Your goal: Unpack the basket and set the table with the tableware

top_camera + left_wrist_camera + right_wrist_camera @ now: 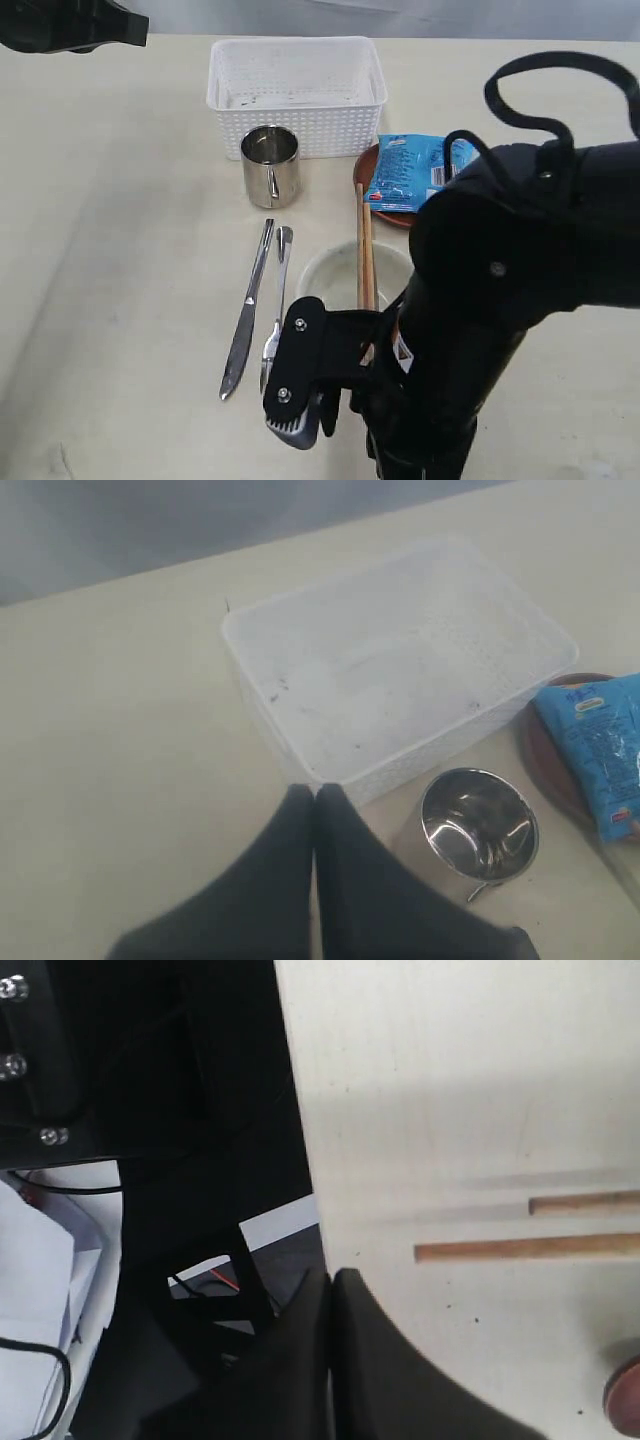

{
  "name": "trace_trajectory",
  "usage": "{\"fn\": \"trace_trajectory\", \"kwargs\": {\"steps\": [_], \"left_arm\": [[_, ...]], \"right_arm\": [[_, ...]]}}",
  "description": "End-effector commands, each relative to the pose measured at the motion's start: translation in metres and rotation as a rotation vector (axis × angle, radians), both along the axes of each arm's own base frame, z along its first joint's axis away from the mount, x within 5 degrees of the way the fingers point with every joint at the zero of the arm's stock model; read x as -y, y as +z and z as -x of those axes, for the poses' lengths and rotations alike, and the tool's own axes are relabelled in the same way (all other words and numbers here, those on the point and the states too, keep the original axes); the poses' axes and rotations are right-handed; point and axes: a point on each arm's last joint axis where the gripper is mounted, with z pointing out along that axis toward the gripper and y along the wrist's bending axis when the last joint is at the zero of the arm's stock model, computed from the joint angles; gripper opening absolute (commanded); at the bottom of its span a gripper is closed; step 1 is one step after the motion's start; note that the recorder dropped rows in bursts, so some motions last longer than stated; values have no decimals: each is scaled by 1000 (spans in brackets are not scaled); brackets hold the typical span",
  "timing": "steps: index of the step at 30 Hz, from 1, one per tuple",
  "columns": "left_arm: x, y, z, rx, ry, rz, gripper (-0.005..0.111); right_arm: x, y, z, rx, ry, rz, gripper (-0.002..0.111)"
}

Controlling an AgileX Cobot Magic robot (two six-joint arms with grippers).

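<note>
We find the left gripper point(315, 798) near the basket point(420, 755), the right gripper point(332, 1282) at the table point(450, 1060) edge by the chopsticks point(520, 1248), both with jaws pressed together, empty. The mug point(270, 165), knife point(248, 308) and fork point(277, 303) sit before the basket.

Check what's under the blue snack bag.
A red-brown plate lies under the blue snack bag; only its rim shows beside the bag. The plate's middle is covered by the bag, and its other edge by the right arm, so anything else on it cannot be seen.
</note>
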Motion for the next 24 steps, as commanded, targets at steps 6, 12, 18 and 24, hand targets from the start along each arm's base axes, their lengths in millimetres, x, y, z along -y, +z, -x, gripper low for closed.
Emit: {"fn": "trace_trajectory", "kwargs": {"steps": [6,12,18,24], "left_arm": [[1,2,2,12,-6,-11,0],[1,1,2,8,-7,-11,0],[0,0,3,10,-5,-15,0],[0,0,3,10,-5,-15,0]], "right_arm": [[-8,-14,-7,50,40,-12,-1],[-9,-20,-14,116,71,0,-1],[-11,-19,-18,155,71,-29,-1],[-13,-19,-22,199,90,-43,-1]]}}
